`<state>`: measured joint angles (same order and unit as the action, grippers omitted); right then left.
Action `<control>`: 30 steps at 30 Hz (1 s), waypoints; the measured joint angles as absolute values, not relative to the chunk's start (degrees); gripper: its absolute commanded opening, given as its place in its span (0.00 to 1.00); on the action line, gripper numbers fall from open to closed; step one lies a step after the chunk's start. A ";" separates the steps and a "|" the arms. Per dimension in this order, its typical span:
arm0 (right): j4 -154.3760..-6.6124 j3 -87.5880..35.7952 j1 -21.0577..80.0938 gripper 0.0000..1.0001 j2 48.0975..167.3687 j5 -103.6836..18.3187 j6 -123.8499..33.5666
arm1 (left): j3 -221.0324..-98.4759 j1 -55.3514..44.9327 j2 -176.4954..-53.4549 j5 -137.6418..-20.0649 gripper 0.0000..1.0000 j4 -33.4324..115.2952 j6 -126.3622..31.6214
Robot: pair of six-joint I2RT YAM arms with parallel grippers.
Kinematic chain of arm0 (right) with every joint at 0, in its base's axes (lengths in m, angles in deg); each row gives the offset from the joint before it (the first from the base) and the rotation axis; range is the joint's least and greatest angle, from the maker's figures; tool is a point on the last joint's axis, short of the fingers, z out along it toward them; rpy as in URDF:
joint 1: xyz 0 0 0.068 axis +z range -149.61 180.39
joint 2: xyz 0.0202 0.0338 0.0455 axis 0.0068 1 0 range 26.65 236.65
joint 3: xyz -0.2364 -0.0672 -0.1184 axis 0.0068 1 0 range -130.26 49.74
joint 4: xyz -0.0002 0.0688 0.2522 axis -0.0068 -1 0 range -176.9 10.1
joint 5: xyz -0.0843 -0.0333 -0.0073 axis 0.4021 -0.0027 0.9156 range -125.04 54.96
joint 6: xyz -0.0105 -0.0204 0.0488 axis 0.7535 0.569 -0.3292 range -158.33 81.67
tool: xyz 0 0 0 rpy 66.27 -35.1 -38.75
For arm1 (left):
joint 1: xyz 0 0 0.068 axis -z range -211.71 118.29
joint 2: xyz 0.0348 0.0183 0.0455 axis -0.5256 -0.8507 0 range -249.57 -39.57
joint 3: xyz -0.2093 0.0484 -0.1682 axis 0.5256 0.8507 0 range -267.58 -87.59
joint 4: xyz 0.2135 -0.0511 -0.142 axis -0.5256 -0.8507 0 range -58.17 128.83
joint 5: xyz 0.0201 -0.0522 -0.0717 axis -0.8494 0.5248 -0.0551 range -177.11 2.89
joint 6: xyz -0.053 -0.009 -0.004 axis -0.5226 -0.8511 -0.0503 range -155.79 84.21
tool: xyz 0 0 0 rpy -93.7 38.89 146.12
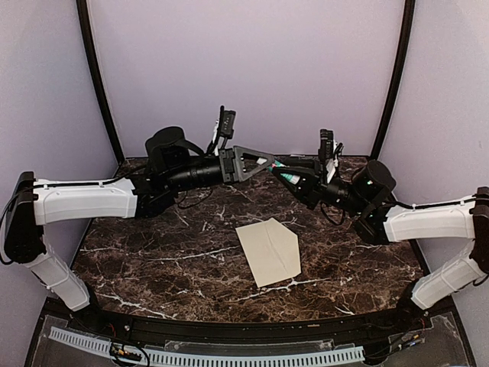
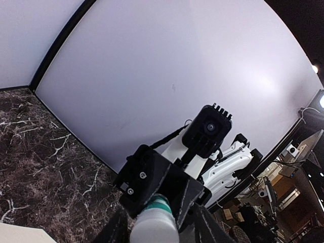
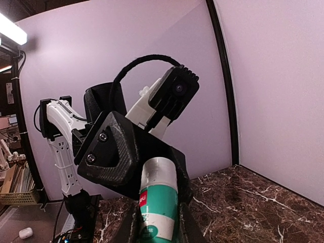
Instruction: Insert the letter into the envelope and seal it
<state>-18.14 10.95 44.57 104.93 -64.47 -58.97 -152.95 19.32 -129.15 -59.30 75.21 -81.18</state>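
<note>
Aloft, right end effector (image 1: pixel 286 176) clamped on glue stick (image 3: pixel 158 202). Left end effector (image 1: pixel 269 164) straddles stick's other end, grip unclear. Both meet above worktop's (image 1: pixel 153 260) rear middle. Envelope (image 1: pixel 267 251) flat below, right of centre, toward front edge.

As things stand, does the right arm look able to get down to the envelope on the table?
Probably not yet: the right gripper grips a glue stick whose other end sits in the left gripper. Nothing covers the envelope itself.
</note>
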 measured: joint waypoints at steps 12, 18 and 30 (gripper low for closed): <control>-18.64 10.95 44.57 0.00 105.57 -66.00 -58.47 | -153.23 19.43 -129.15 -61.25 0.32 74.44 -79.52; -18.75 10.95 44.57 0.00 105.65 -66.18 -58.32 | -153.23 19.43 -129.04 -62.89 0.09 73.92 -79.01; -18.62 12.02 44.66 0.00 105.79 -66.48 -57.70 | -151.31 20.04 -127.29 -65.77 0.03 72.41 -79.17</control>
